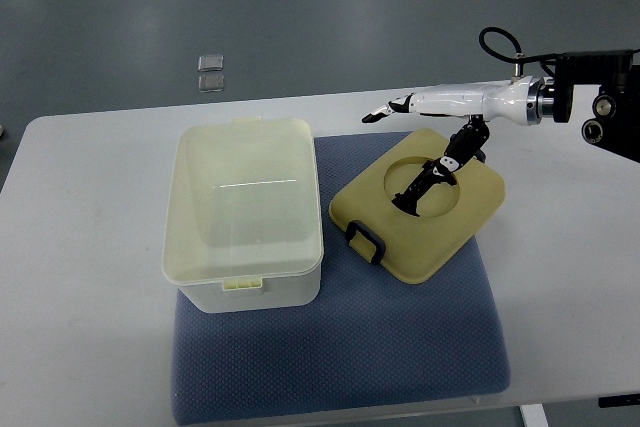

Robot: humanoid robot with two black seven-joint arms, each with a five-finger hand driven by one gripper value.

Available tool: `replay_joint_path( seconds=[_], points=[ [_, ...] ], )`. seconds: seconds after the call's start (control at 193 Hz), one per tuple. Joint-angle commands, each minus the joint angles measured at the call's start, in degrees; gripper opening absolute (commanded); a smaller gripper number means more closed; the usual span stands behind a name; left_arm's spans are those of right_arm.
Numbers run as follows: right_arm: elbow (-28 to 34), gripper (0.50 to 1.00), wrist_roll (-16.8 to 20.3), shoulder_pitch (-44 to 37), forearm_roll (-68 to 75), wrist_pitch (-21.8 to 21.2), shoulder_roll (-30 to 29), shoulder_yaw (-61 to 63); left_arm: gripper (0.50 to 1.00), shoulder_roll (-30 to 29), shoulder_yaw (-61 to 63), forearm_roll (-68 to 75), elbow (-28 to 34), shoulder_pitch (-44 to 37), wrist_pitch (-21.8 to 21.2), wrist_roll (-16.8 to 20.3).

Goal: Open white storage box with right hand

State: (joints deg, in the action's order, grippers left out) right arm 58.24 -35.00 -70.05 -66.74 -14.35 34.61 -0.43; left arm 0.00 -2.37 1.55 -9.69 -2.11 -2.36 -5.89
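Observation:
The white storage box (245,212) stands open on the left part of a blue mat (340,347), its inside bare. Its cream lid (420,207) lies flat on the mat to the right of the box, with a round recess and a dark handle (366,240) at its near left edge. My right hand (420,147) comes in from the right edge and hovers over the lid. Its long white fingers (400,107) stretch out past the lid's far edge, and the thumb (425,185) points down into the recess. The hand is open and holds nothing. No left arm shows.
The mat lies on a white table (80,247). Two small clear squares (211,72) lie on the grey floor beyond the table's far edge. A black robot part (605,102) sits at the right edge.

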Motion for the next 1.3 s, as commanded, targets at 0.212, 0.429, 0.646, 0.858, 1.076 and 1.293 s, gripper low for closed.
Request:
replay_joint_path(
  seconds=[0.212, 0.429, 0.646, 0.858, 1.076, 1.293],
  points=[
    [-2.1, 0.913, 5.8, 2.6, 40.1, -7.8, -1.4, 3.3, 1.0, 0.0, 0.0, 0.0, 0.0, 0.0, 0.0, 0.0],
    [-6.4, 0.915, 18.0, 5.5, 70.0, -8.5, -4.6, 3.8, 1.0, 0.0, 0.0, 0.0, 0.0, 0.0, 0.0, 0.0],
    [-8.9, 0.917, 24.6, 10.5, 89.9, -7.8, -9.1, 6.7, 1.0, 0.0, 0.0, -0.1, 0.0, 0.0, 0.0, 0.0],
    [-10.9, 0.919, 24.2, 13.5, 91.5, -7.8, -12.6, 6.8, 1.0, 0.0, 0.0, -0.1, 0.0, 0.0, 0.0, 0.0],
    [-11.0, 0.93, 24.0, 13.9, 91.3, -7.8, -13.0, 6.8, 1.0, 0.0, 0.0, -0.1, 0.0, 0.0, 0.0, 0.0],
    [-11.0, 0.93, 24.0, 13.9, 90.6, -8.6, -12.7, 6.9, 1.0, 0.0, 0.0, -0.1, -0.1, 0.0, 0.0, 0.0]
  ],
)
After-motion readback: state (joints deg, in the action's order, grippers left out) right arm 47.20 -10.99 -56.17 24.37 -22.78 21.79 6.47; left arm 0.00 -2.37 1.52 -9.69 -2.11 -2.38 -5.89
